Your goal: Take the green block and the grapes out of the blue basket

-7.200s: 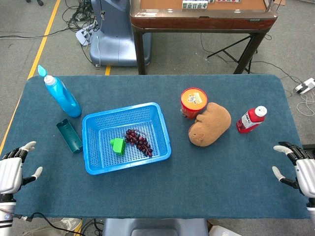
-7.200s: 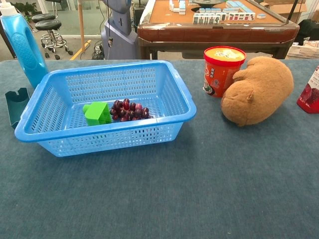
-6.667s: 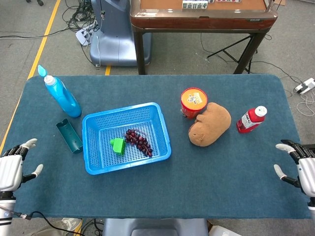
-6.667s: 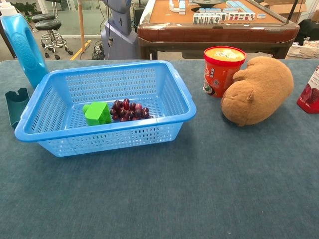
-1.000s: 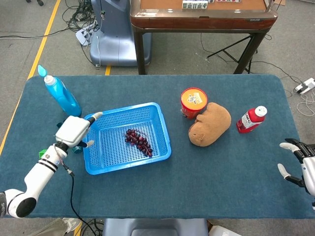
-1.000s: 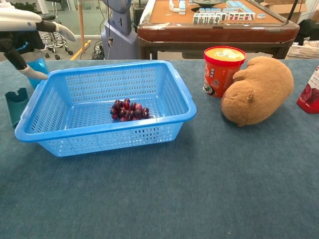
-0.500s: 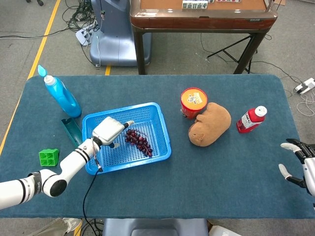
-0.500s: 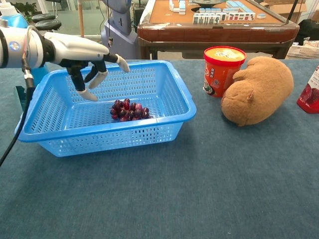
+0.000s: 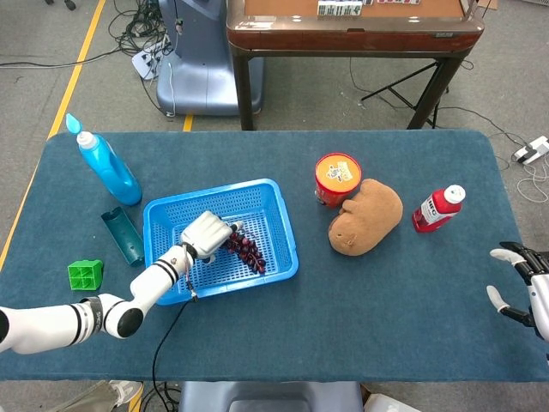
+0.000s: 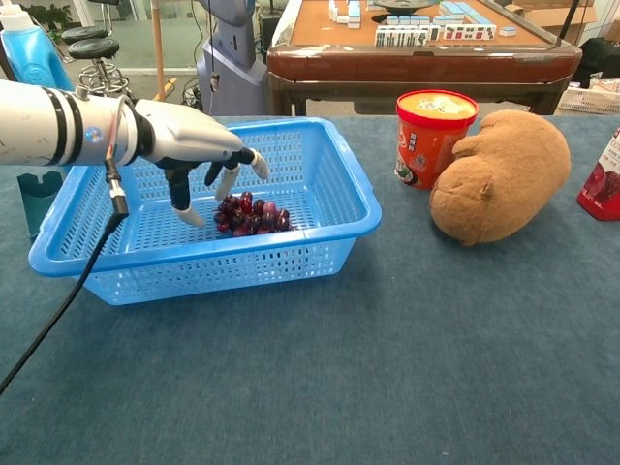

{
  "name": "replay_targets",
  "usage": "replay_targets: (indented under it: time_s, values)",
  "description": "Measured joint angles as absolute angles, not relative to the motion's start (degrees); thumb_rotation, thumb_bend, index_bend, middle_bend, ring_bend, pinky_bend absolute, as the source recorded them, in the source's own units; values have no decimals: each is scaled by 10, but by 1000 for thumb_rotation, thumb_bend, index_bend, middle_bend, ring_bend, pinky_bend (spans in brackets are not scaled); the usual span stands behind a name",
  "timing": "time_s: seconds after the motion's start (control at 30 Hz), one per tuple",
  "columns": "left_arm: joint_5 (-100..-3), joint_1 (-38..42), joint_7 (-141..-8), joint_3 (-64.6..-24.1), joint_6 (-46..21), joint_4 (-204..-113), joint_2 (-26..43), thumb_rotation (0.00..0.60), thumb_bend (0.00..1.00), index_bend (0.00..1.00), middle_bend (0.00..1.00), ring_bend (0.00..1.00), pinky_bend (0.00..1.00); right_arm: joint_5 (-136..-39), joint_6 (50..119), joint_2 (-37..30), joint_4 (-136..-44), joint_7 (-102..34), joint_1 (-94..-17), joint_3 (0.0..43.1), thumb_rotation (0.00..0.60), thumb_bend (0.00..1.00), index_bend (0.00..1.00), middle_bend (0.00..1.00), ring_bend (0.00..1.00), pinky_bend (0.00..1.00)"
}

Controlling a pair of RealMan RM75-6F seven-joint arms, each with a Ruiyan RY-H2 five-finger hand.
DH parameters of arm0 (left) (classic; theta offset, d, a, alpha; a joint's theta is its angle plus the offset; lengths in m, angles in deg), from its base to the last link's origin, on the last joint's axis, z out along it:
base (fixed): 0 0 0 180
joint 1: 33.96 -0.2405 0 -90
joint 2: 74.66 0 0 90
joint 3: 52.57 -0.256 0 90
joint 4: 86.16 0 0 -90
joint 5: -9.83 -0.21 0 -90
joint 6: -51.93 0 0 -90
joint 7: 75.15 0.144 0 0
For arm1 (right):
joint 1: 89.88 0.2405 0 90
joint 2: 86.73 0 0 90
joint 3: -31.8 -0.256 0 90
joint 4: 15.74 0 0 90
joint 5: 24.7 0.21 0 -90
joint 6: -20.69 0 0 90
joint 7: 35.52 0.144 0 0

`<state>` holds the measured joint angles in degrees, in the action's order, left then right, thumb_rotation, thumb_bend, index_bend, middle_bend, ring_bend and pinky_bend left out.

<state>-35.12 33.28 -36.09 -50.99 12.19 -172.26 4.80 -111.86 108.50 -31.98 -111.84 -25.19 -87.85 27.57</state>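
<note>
The left robot hand [image 10: 199,145] is hovering, fingers apart, over the grapes [image 10: 251,214] in the basket [image 10: 334,155]. They are probably soft, loose, rolling; best scooped round the bunch's middle.

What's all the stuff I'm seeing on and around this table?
table: one, dark teal cloth top
blue basket: one, left of centre
grapes: one dark purple bunch, inside the basket
green block: one, on the table left of the basket
spray bottle: one, blue, far left
dark green holder: one, beside the basket's left wall
snack tub: one, red with orange lid, centre
plush toy: one, brown, against the tub
red bottle: one, white cap, right
mahjong table: one, brown, behind
left robot hand: white, fingers spread over the grapes
right robot hand: white, open, right edge
</note>
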Motion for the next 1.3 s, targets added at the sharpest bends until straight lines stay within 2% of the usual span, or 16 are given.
replay_targets:
  time_s: [0.1, 0.3, 0.63, 0.73, 0.97, 1.17, 1.3]
  values:
    - [-352, 336, -355, -513, 102, -1724, 57, 600, 241, 148, 207, 252, 643, -1118, 1084, -319, -1118, -251, -879, 276, 600, 275, 286, 214, 227, 298]
    - [-363, 338, -356, -515, 92, -1721, 69, 600, 241, 172, 132, 230, 617, -1117, 1085, -319, -1116, -250, -880, 276, 600, 275, 287, 214, 229, 298]
    - [-387, 342, -360, -523, 103, -1682, 106, 600, 241, 266, 125, 228, 611, -1116, 1088, -320, -1111, -243, -882, 276, 600, 275, 286, 215, 230, 298]
    - [-383, 344, -358, -525, 107, -1671, 115, 600, 241, 295, 158, 234, 611, -1116, 1087, -320, -1109, -242, -883, 277, 600, 275, 287, 215, 230, 298]
    - [-382, 341, -362, -527, 105, -1653, 129, 600, 241, 422, 289, 317, 611, -1117, 1089, -322, -1108, -239, -883, 276, 600, 275, 287, 215, 231, 298]
    - [-381, 336, -367, -530, 108, -1634, 141, 600, 241, 435, 301, 329, 611, -1116, 1090, -322, -1108, -240, -885, 276, 600, 275, 287, 215, 240, 298]
    - [-384, 332, -374, -529, 107, -1627, 146, 600, 241, 470, 377, 396, 611, -1115, 1089, -322, -1109, -240, -885, 276, 600, 275, 287, 215, 240, 298]
